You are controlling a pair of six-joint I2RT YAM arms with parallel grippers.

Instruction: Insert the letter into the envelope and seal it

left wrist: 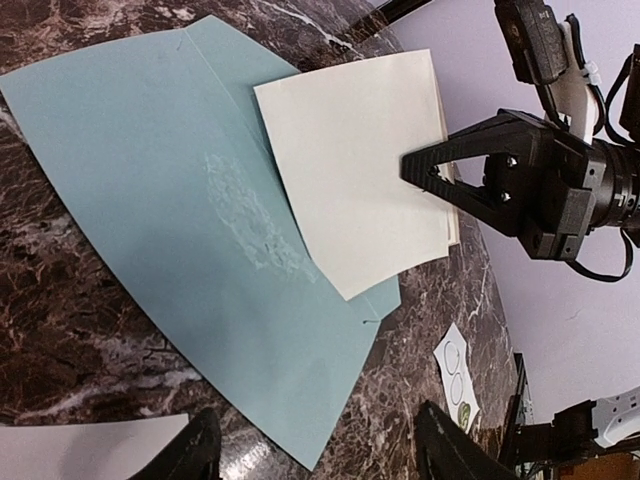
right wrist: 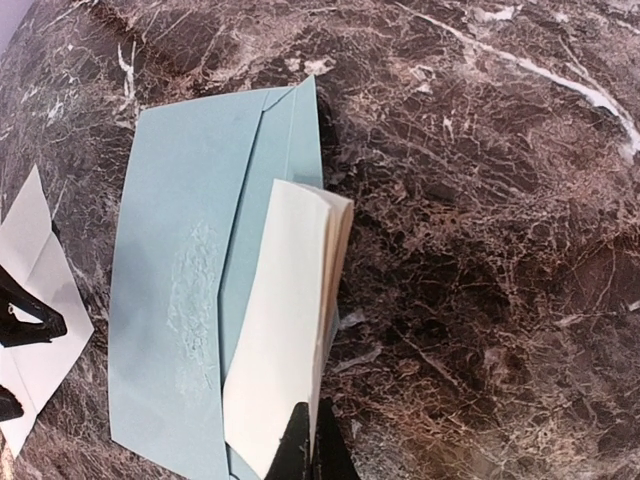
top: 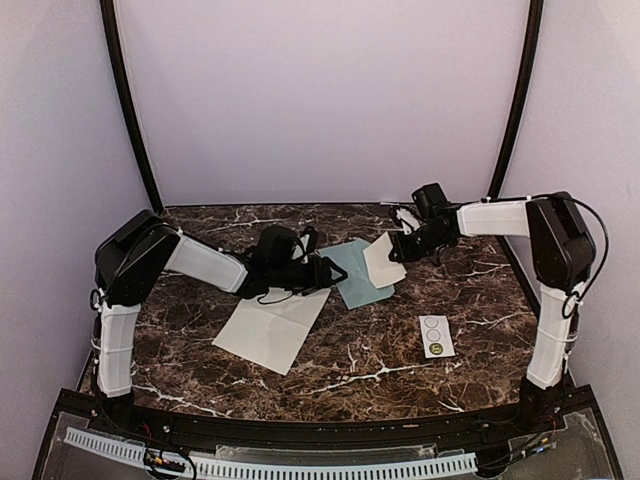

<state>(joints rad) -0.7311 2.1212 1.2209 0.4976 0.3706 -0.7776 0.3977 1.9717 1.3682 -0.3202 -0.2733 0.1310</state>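
Note:
The pale blue-green envelope (top: 350,282) lies flat at mid-table, flap open; it also shows in the left wrist view (left wrist: 150,170) and the right wrist view (right wrist: 170,250). A large off-white creased sheet (top: 270,325) lies flat to its front left. My right gripper (top: 398,250) is shut on the edge of the letter, a thick folded cream paper (right wrist: 285,330), held tilted over the envelope's right end, its far corner resting on the blue paper (left wrist: 360,160). My left gripper (top: 320,272) hovers open and empty over the envelope's left edge, jaws wide apart (left wrist: 320,460).
A small white strip with three circles (top: 436,336) lies on the dark marble table (top: 470,290) at the front right, also in the left wrist view (left wrist: 458,375). Walls close the back and sides.

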